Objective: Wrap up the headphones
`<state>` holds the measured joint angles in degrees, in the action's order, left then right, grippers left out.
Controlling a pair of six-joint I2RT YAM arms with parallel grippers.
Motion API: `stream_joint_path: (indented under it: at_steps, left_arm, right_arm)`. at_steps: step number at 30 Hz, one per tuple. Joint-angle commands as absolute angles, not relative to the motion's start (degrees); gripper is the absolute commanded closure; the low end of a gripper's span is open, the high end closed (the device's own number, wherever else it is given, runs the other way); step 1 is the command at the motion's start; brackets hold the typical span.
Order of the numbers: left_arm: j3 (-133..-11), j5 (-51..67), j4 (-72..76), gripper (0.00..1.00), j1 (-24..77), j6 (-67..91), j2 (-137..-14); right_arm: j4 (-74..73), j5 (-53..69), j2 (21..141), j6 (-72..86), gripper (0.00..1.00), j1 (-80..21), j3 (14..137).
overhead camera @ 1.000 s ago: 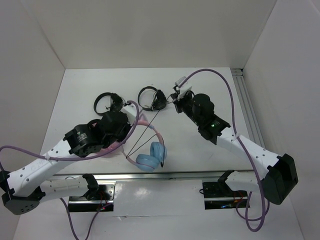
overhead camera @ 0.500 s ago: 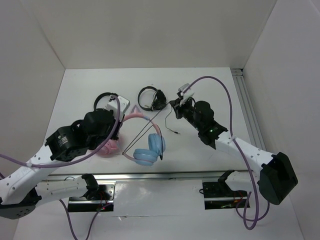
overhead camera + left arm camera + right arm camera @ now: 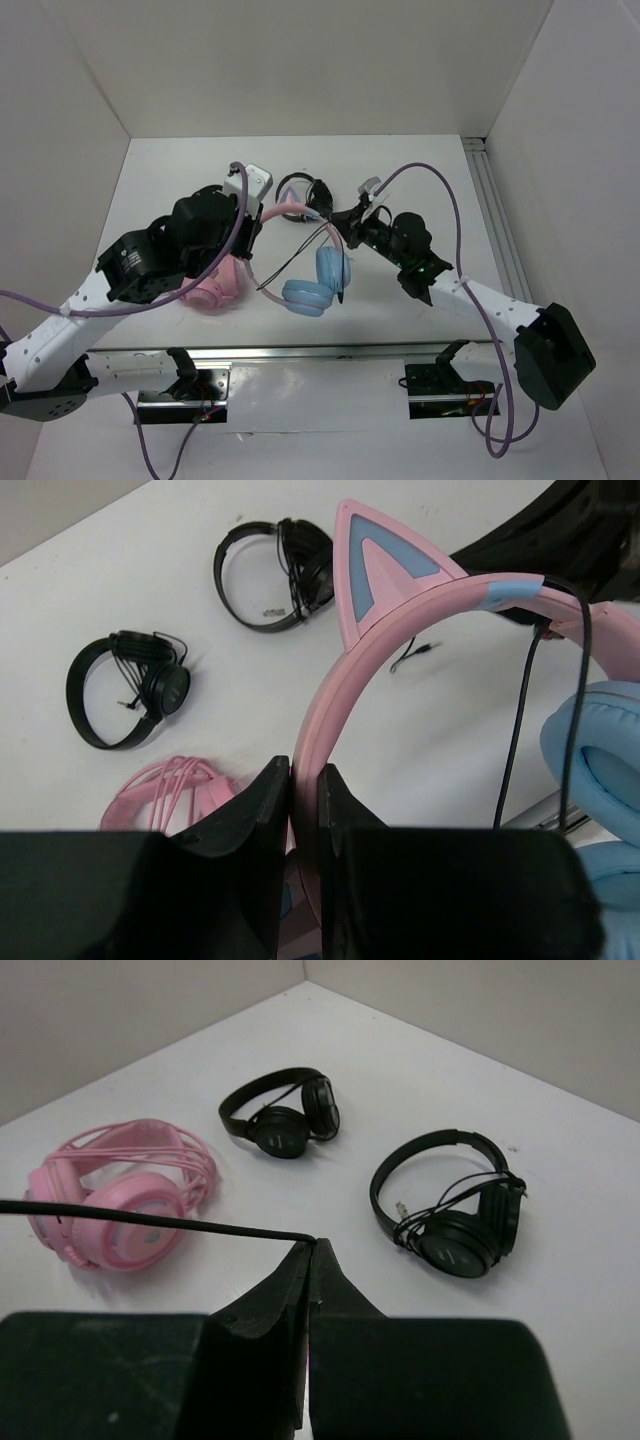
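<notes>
The headphones [image 3: 322, 272] have a pink cat-ear headband [image 3: 400, 630] and light blue ear cups [image 3: 600, 742]. They hang tilted above the table centre. My left gripper [image 3: 305, 776] is shut on the headband near its middle; in the top view it [image 3: 262, 214] is left of the cups. The thin black cable [image 3: 515, 730] crosses the band and drops in two strands beside a cup. My right gripper [image 3: 310, 1246] is shut on the cable [image 3: 150, 1221], which runs taut to the left; from above it [image 3: 338, 224] is just right of the headband.
All-pink headphones [image 3: 212, 286] lie under my left arm, near the front left. Two smaller black headphones [image 3: 280, 1115] [image 3: 450, 1205] lie farther back; only one [image 3: 305, 195] shows from above. White walls enclose the table on three sides.
My left arm has carried the headphones back and to the right, uncovering the all-pink pair. The right gripper has moved left and nearer with the cable, close to the headband.
</notes>
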<state>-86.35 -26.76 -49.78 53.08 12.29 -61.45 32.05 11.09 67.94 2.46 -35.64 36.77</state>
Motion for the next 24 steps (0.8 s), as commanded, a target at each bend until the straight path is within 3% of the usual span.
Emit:
stream_joint_path:
  at_steps: [1, 6, 11, 24]
  left_arm:
    - [-91.84, -23.91, -43.07, 1.0, 53.35, 15.99, -61.61]
    - [-94.48, -24.52, -44.38, 1.0, 53.35, 19.77, -62.67]
    - [-95.8, -27.06, -45.35, 1.0, 53.35, 21.88, -62.67]
    - [-96.33, -38.23, -43.86, 1.0, 53.35, 25.93, -60.73]
  right_arm:
    - [40.95, 13.18, 67.85, 4.92, 1.0, -36.56, 36.04]
    - [45.87, 16.43, 72.24, 6.59, 0.76, -36.56, 36.64]
    - [53.76, 19.34, 79.44, 10.72, 0.68, -36.56, 37.27]
    - [67.76, 20.83, 96.31, 16.87, 0.74, -41.3, 36.74]
